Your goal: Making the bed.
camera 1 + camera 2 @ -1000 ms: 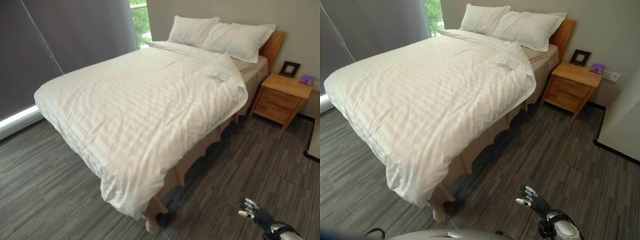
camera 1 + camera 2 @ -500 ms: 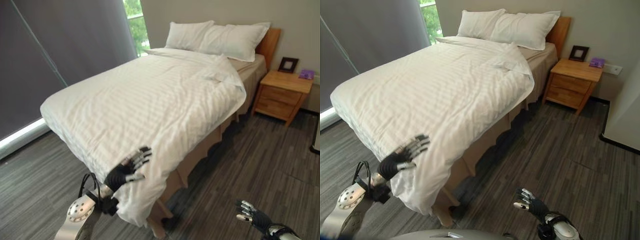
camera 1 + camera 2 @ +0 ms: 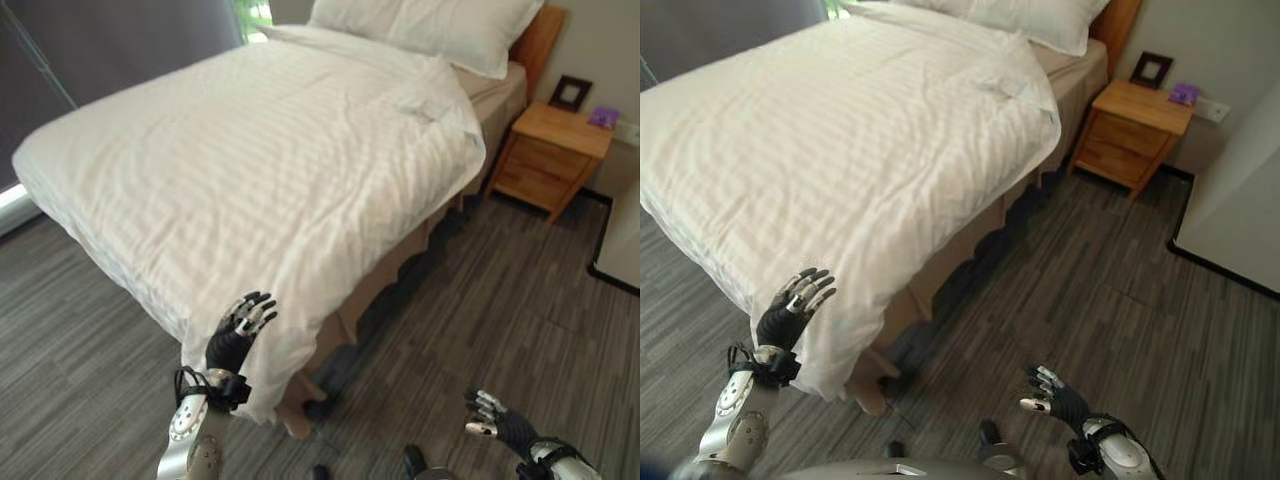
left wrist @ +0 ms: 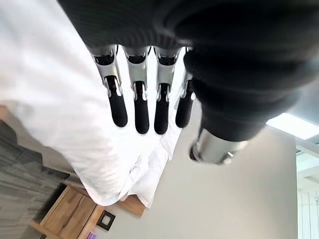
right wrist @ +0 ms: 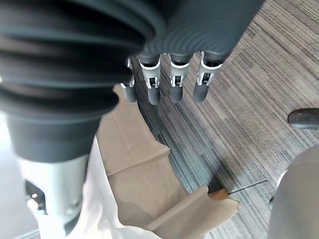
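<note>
A white striped duvet (image 3: 250, 150) covers the bed, and its near corner (image 3: 255, 370) hangs down towards the floor. Two white pillows (image 3: 440, 20) lie at the headboard. The duvet is rumpled and folded back near the pillows on the right side (image 3: 440, 100). My left hand (image 3: 238, 328) is raised in front of the hanging corner with its fingers (image 4: 134, 107) straight and open; I cannot tell whether it touches the cloth. My right hand (image 3: 490, 418) hovers low over the floor, right of the bed's corner, open and holding nothing.
A tan bed skirt (image 3: 385, 285) shows under the duvet along the right side. A wooden nightstand (image 3: 550, 150) with a picture frame (image 3: 570, 92) and a purple thing (image 3: 603, 117) stands by the headboard. Grey plank floor (image 3: 500, 310) runs beside the bed. A white panel (image 3: 622, 235) stands at the right.
The camera has tilted down and come closer to the bed. My left hand rose into view at the duvet's near corner and its forearm now stands more upright. The right hand has barely moved.
</note>
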Robot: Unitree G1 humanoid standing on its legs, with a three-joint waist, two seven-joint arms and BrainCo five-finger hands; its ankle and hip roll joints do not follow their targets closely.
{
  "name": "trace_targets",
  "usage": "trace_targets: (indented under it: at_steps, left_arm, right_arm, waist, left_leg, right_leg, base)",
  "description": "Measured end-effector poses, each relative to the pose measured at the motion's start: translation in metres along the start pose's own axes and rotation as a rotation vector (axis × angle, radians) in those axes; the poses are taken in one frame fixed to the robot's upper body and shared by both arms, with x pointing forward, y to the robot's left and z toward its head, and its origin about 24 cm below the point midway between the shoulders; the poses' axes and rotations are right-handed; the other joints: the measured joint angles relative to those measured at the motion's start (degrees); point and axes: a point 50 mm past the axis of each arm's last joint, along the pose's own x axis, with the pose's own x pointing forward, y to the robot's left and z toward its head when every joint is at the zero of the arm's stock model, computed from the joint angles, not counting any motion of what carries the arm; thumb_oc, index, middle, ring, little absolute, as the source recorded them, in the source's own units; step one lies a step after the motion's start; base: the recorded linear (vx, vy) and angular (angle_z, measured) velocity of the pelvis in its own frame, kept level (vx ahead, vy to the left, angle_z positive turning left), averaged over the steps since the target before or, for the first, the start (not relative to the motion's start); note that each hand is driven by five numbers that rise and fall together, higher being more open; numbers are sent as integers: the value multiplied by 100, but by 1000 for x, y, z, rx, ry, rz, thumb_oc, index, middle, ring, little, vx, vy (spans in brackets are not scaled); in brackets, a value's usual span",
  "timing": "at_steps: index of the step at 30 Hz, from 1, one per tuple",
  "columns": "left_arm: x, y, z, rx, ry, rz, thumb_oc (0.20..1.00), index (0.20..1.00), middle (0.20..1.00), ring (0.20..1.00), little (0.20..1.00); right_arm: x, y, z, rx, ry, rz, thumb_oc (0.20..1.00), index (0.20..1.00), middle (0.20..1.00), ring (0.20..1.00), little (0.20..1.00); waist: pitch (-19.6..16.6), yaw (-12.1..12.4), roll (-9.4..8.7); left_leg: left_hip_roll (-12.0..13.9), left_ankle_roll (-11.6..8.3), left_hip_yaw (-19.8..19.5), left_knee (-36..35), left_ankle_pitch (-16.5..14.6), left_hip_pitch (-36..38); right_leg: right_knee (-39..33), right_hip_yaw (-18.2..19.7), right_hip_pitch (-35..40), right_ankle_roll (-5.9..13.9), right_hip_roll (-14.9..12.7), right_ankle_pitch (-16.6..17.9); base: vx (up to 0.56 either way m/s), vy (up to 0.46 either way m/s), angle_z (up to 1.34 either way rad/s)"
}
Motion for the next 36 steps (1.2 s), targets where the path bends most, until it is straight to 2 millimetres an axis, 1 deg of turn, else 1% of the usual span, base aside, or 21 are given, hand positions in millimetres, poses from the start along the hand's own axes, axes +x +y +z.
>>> trace_targets:
  at_steps: [2, 7, 8, 10, 13, 14, 17, 20, 23, 24, 25, 26, 27, 28, 29, 31, 32, 36]
  left_arm:
    - [6, 6, 5, -27, -29, 38, 200, 200, 200, 200, 200]
    - [23, 2, 24, -7, -111, 17, 200, 200, 200, 200, 200]
    - [29, 0, 32, -3, -144, 8, 200, 200, 200, 200, 200]
    - [32, 1, 36, 4, -167, 12, 200, 200, 200, 200, 200]
    - [37, 3, 45, 18, -199, 25, 200, 200, 200, 200, 200]
    - [41, 7, 53, 45, -216, 29, 200, 200, 200, 200, 200]
    - [45, 14, 63, 78, -225, 57, 200, 200, 200, 200, 200]
    - [56, 17, 75, 92, -262, 79, 200, 200, 200, 200, 200]
    - [65, 16, 84, 83, -292, 87, 200, 200, 200, 200, 200]
    - [75, 17, 97, 106, -320, 83, 200, 200, 200, 200, 200]
    - [84, 24, 111, 121, -340, 120, 200, 200, 200, 200, 200]
    - [86, 28, 113, 120, -349, 146, 200, 200, 200, 200, 200]
    - [90, 38, 116, 140, -340, 186, 200, 200, 200, 200, 200]
    - [93, 42, 118, 143, -338, 207, 200, 200, 200, 200, 200]
    - [92, 38, 119, 137, -354, 198, 200, 200, 200, 200, 200]
    - [87, 40, 116, 141, -350, 202, 200, 200, 200, 200, 200]
    - [83, 43, 110, 138, -334, 209, 200, 200, 200, 200, 200]
    - [80, 47, 107, 124, -338, 227, 200, 200, 200, 200, 200]
  right_arm:
    - [4, -1, 7, -10, -23, 1, 1000, 1000, 1000, 1000, 1000]
    - [10, -6, 19, -44, -51, 7, 1000, 1000, 1000, 1000, 1000]
    - [13, -7, 25, -53, -67, 10, 1000, 1000, 1000, 1000, 1000]
    - [16, -6, 29, -62, -82, 17, 1000, 1000, 1000, 1000, 1000]
    - [19, -7, 36, -72, -108, 17, 1000, 1000, 1000, 1000, 1000]
    - [23, -8, 43, -81, -129, 17, 1000, 1000, 1000, 1000, 1000]
    - [26, -7, 51, -91, -154, 17, 1000, 1000, 1000, 1000, 1000]
    - [30, -6, 63, -97, -200, 28, 1000, 1000, 1000, 1000, 1000]
    - [33, -6, 69, -110, -220, 32, 1000, 1000, 1000, 1000, 1000]
    - [35, -7, 77, -123, -243, 33, 1000, 1000, 1000, 1000, 1000]
    - [41, -10, 92, -134, -283, 28, 1000, 1000, 1000, 1000, 1000]
    - [43, -10, 98, -137, -298, 25, 1000, 1000, 1000, 1000, 1000]
    - [45, -10, 105, -153, -314, 32, 1000, 1000, 1000, 1000, 1000]
    - [47, -10, 110, -160, -327, 30, 1000, 1000, 1000, 1000, 1000]
    - [48, -11, 117, -154, -355, 24, 1000, 1000, 1000, 1000, 1000]
    - [48, -12, 119, -139, -362, 22, 1000, 1000, 1000, 1000, 1000]
    - [48, -12, 119, -137, -362, 21, 1000, 1000, 1000, 1000, 1000]
    - [47, -12, 114, -123, -350, 17, 1000, 1000, 1000, 1000, 1000]
  waist:
    - [151, -12, 20]
    - [351, -10, -31]
    - [496, -8, -89]
    - [576, -7, -154]
    - [685, -8, -189]
    - [862, -6, -213]
    - [975, -9, -233]
    - [1196, -16, -244]
    - [1356, -51, -273]
    - [1443, -43, -292]
    - [1676, -43, -341]
    - [1733, -108, -356]
    - [1736, -159, -353]
    - [1738, -173, -351]
    - [1743, -173, -347]
    - [1743, -171, -341]
    - [1744, -172, -342]
    - [1737, -174, -328]
  left_leg:
    - [6, 2, 0, 0, 3, -19]
    - [25, -7, 1, 5, 67, -277]
    - [31, -9, 2, 29, 99, -294]
    - [44, -11, 7, 29, 97, -302]
    - [62, -24, 8, 6, 100, -459]
    - [75, -39, 8, 33, 135, -501]
    - [103, -53, 21, 32, 145, -583]
    - [114, -65, 17, 33, 188, -702]
    - [120, -64, 43, 35, 207, -807]
    - [126, -70, 81, 35, 257, -1058]
    - [127, -74, 126, 36, 305, -1150]
    - [130, -74, 132, 34, 306, -1142]
    - [146, -77, 145, 34, 303, -1137]
    - [157, -85, 155, 34, 302, -1153]
    - [181, -113, 199, 30, 290, -1189]
    - [213, -133, 284, 30, 277, -1168]
    - [232, -137, 294, 31, 273, -1154]
    - [270, -145, 321, 24, 268, -1118]
  right_leg:
    - [0, -1, -22, 1, 7, 13]
    - [18, 19, -288, -5, 38, 93]
    - [26, 19, -305, -10, 47, 106]
    - [19, 29, -322, -10, 60, 106]
    - [4, 32, -478, -18, 76, 116]
    - [27, 36, -521, -20, 93, 166]
    - [26, 49, -620, -28, 133, 174]
    - [29, 44, -739, -26, 158, 202]
    - [29, 59, -875, -16, 167, 217]
    - [27, 71, -1111, -25, 175, 272]
    - [31, 133, -1233, 2, 183, 357]
    - [29, 153, -1234, 8, 186, 362]
    - [28, 169, -1236, 13, 199, 359]
    - [27, 182, -1267, 9, 213, 362]
    - [26, 217, -1322, 6, 236, 364]
    - [28, 272, -1333, -4, 265, 373]
    - [27, 298, -1338, -33, 268, 393]
    - [29, 342, -1328, -56, 317, 412]
  base:
    - [-74, 4, -4]
    - [-70, -2, -2]
    - [-56, -7, -1]
    - [-67, -4, -2]
    - [-53, -15, -1]
    - [-56, -16, -2]
    - [-49, -13, -4]
    - [-62, -15, 0]
    - [-80, -23, -2]
    - [-16, -8, -13]
    - [-19, -11, -16]
    - [-23, -2, -16]
    - [-11, 3, -9]
    - [9, 20, -12]
    - [20, 8, -15]
    - [27, 8, -17]
    - [27, 13, -16]
    - [20, -1, -7]
